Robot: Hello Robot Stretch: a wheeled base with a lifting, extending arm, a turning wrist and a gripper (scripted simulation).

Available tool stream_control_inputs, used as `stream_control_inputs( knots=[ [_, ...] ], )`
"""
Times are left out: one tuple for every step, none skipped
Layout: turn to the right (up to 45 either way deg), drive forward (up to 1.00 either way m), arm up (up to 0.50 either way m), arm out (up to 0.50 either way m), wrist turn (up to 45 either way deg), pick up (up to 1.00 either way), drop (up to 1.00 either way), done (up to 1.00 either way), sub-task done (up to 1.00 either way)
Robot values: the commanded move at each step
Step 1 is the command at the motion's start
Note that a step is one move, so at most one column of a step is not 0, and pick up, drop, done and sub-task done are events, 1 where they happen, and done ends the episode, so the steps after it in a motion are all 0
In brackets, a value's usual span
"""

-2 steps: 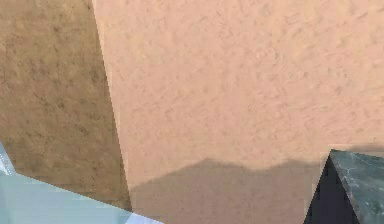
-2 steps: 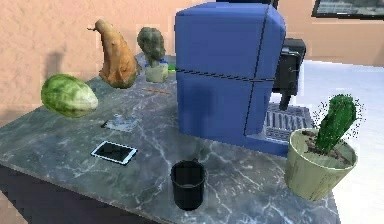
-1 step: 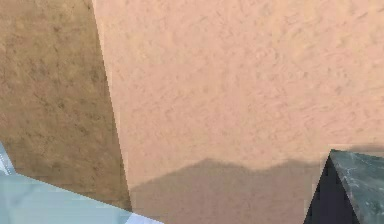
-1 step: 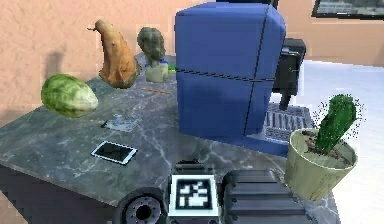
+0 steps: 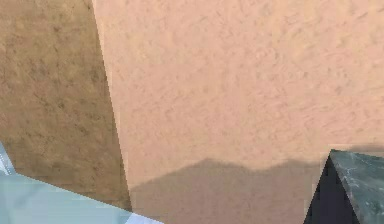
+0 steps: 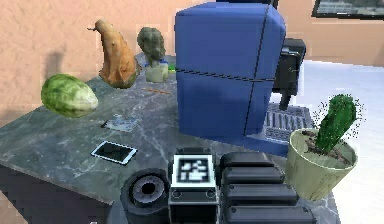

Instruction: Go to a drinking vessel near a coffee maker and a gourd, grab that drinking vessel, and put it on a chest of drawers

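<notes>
Mostly, a peach-coloured wall (image 5: 240,90) takes up the forward view, with a brown panel (image 5: 55,100) at that view's left and the dark corner of the table (image 5: 350,190) at its bottom right.

In the arm side view the table (image 6: 60,150), with a dark marbled top, carries all the things. The biggest is a blue box-shaped appliance (image 6: 225,70), upright near the middle. At its right side is the black spout section of this coffee maker (image 6: 291,68), with a grey grille tray (image 6: 285,120) at its foot.

The arm (image 6: 255,195) rises from the bottom edge as a low, short stack of dark segments. At its end is one white marked square (image 6: 193,170), and just left of that is the gripper (image 6: 148,190), a round dark body at the table's near side. I cannot make out its far end, so I cannot tell whether it holds anything.

At the right, a cactus in a pale pot (image 6: 322,160) stands near the arm. At the far left corner the orange gourd (image 6: 115,58) stands upright. A green oval fruit (image 6: 68,95) lies in front of it, a little apart. A small bust (image 6: 152,48) is between the gourd and the blue appliance. A phone (image 6: 113,152) lies flat, nearer to the gripper.

A tiny green bit (image 6: 172,68) shows beside the bust at the appliance's left edge. Whether this is the drinking vessel I cannot tell.
</notes>
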Motion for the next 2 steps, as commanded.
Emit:
stream_control_inputs(
  knots=[
    [0.0,0.0,0.0,0.0,45.0,0.0,0.0,0.0,0.0],
    [0.0,0.0,0.0,0.0,45.0,0.0,0.0,0.0,0.0]
  ],
)
